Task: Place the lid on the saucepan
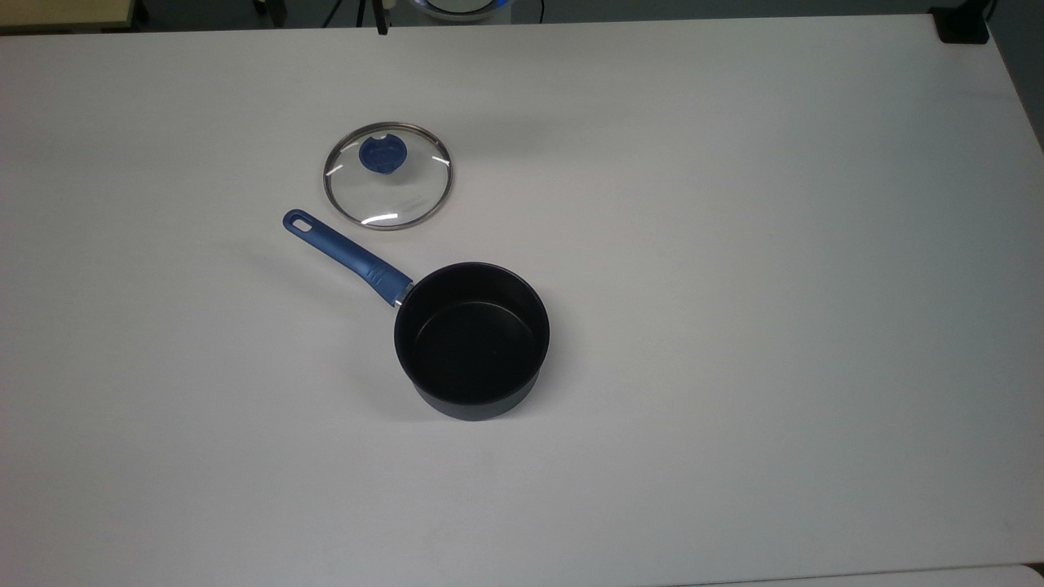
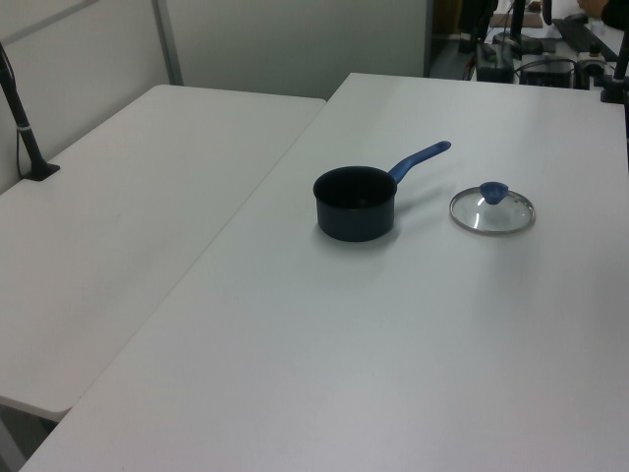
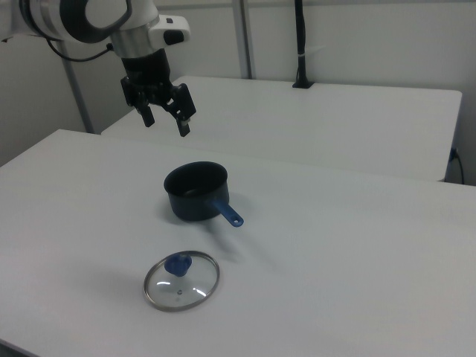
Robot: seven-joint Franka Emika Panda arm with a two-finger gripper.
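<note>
In the top view, the lid [image 1: 388, 175] is seen flat on the white table [image 1: 734, 326], just beyond the saucepan [image 1: 471, 338] handle. In the left view, it lies at the saucepan's right. In the right view, the tool [image 3: 165, 119] is held open and empty above the table.

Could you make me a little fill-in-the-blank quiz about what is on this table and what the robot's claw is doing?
1. The lid lies flat on the ____, apart from the saucepan.
2. The lid's knob and the saucepan's handle are both ____ in colour.
3. The gripper hangs in the air, holding ____.
4. The inside of the saucepan is ____.

Missing words: table; blue; nothing; empty
</note>
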